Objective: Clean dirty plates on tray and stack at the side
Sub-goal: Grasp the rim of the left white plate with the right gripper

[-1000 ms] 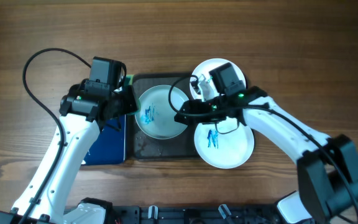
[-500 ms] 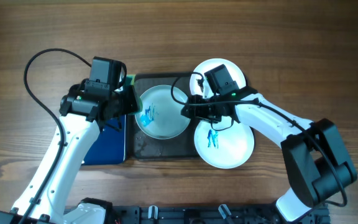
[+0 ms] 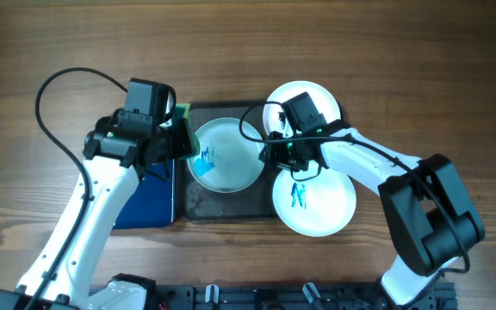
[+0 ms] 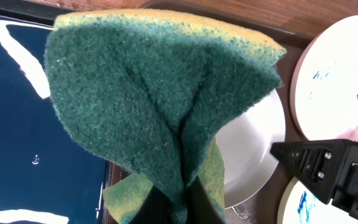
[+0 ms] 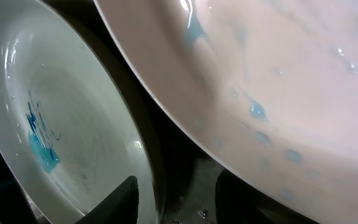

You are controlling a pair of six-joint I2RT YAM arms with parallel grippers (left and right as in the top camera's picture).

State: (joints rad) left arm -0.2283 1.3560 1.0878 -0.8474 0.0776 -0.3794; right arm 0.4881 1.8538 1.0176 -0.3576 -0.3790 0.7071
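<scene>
Overhead: plate white, blue-scribbled; left claw pinches sponge, right claw closing.

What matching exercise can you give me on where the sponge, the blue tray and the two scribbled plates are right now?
Things:
1. sponge
2. blue tray
3. left scribbled plate
4. right scribbled plate

Places:
A. on the table, right of the dark grey tray
B. clamped in the left gripper
C. lying on the dark grey tray
D. on the table, left of the dark grey tray

Pairs: 1-B, 2-D, 3-C, 4-C
</scene>
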